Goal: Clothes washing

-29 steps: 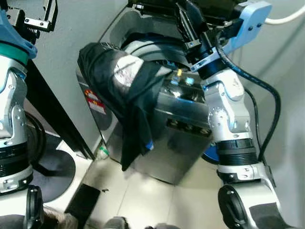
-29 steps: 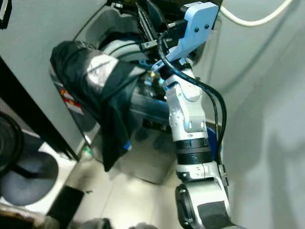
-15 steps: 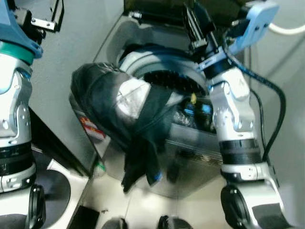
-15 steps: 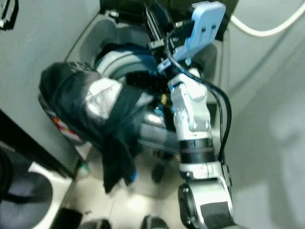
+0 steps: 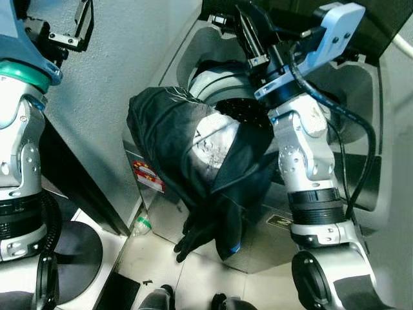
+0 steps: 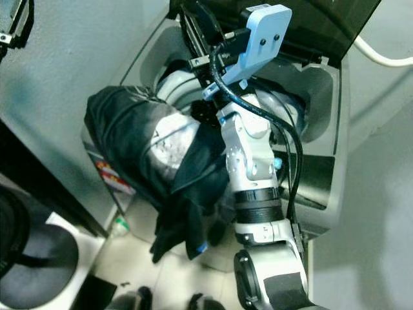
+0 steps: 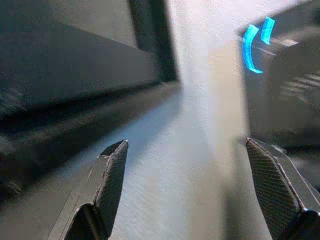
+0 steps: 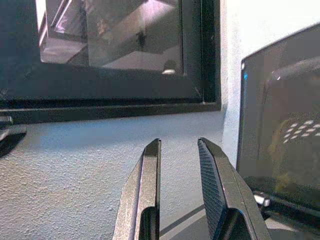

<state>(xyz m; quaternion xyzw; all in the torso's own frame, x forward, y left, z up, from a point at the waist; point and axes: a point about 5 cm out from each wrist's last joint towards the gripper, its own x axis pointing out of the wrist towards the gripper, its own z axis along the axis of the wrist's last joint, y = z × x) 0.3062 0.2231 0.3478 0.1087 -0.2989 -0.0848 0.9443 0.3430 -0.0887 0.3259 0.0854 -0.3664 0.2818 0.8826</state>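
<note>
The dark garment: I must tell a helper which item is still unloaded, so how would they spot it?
Find the top-loading washing machine with its lid up, against the grey wall. The dark garment lies draped over the machine's front left corner, one end hanging down the steel front toward the floor. It is black with a pale grey printed patch, the only cloth outside the drum.

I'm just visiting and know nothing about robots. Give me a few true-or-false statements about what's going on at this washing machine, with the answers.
1. A dark garment with a pale print hangs over the front edge of the grey top-loading washing machine. True.
2. The washer's lid is closed. False: it is raised, the drum is open.
3. The right gripper grips the garment. False: it holds nothing, its fingers nearly closed and pointing at a wall.
4. The left gripper has its fingers spread wide. True.
5. A small green-capped bottle lies on the floor by the washer. True.
</note>
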